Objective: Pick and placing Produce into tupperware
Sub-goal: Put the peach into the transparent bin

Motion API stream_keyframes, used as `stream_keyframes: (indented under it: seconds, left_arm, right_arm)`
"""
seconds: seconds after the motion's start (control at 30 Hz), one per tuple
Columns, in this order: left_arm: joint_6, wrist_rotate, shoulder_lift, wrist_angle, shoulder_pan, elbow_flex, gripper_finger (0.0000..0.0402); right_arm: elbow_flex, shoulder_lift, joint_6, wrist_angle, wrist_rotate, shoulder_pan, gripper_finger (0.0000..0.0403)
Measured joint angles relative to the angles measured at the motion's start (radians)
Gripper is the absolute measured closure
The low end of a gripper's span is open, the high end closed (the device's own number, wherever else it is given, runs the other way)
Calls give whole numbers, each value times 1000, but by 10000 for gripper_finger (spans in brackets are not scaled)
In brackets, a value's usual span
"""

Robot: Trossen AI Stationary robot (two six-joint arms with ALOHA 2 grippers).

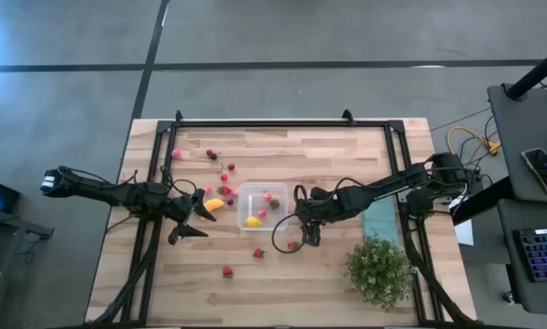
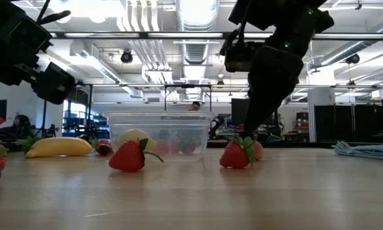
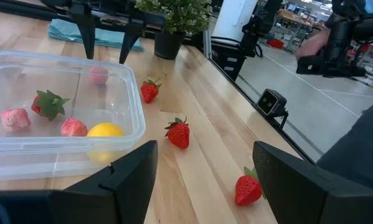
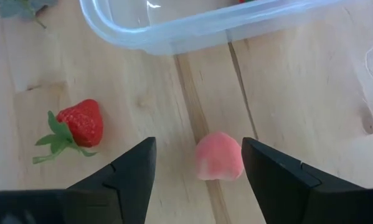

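Observation:
The clear tupperware [image 1: 275,195] stands mid-table and holds a yellow lemon [image 3: 105,131], a strawberry [image 3: 47,104] and pink pieces [image 3: 15,118]. My right gripper [image 4: 198,146] is open just off the box's near right corner. It points down with one finger on either side of a pink fruit piece [image 4: 218,157] that lies on the wood, and does not touch it. A strawberry [image 4: 80,123] lies beside that piece. My left gripper [image 1: 200,225] is open and hovers left of the box, near the banana-like piece [image 1: 215,205].
More strawberries lie on the near part of the table [image 1: 257,253] [image 1: 227,270], and several small berries lie toward the far left [image 1: 211,153]. A bushy potted plant [image 1: 380,270] and a teal cloth [image 1: 380,219] sit at the right. A black frame rail [image 1: 282,123] borders the table.

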Motion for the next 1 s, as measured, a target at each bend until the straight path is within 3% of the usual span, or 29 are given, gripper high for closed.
stream_keyframes:
  seconds: [0.67,1.0]
  left_arm:
    - [0,0,0,0,0,0,152]
    - [0,0,0,0,0,0,152]
  right_arm:
    - [0,6,7,1,-3,0,174]
    - [-9,6,-80,-9,-35,0,174]
